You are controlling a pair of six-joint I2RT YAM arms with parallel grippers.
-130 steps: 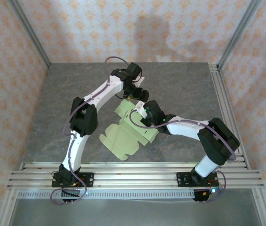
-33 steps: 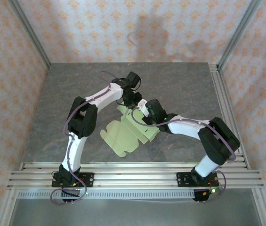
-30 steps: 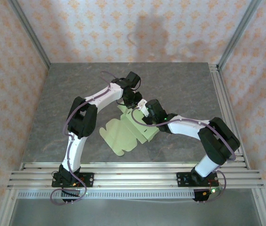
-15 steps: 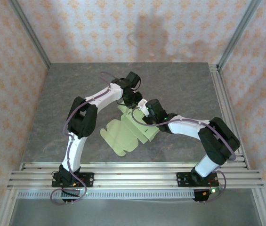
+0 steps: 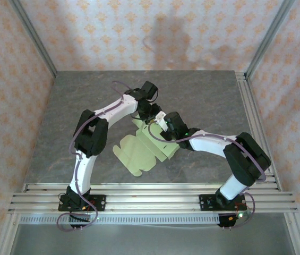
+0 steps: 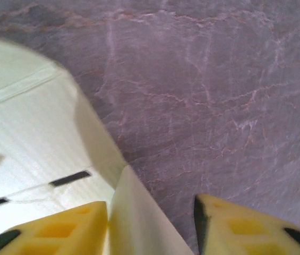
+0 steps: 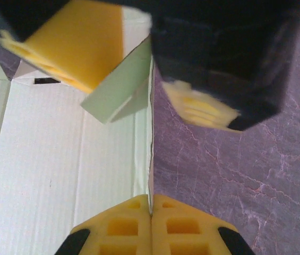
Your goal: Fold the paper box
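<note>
Paper box [image 5: 139, 154] lies mostly flat mid-tabletop [image 5: 203, 95]. At its far edge the right gripper [image 7: 151, 212] is pressed together, pinching the card edge. Just beyond, the left gripper [image 6: 151, 204] stands spread astride a raised flap. Risk: unheld, the flap may spring flat, or a sideways pull may crease it

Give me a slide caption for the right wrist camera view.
The right gripper pinches a raised edge of the paper box while the left gripper, open, straddles a flap.
</note>
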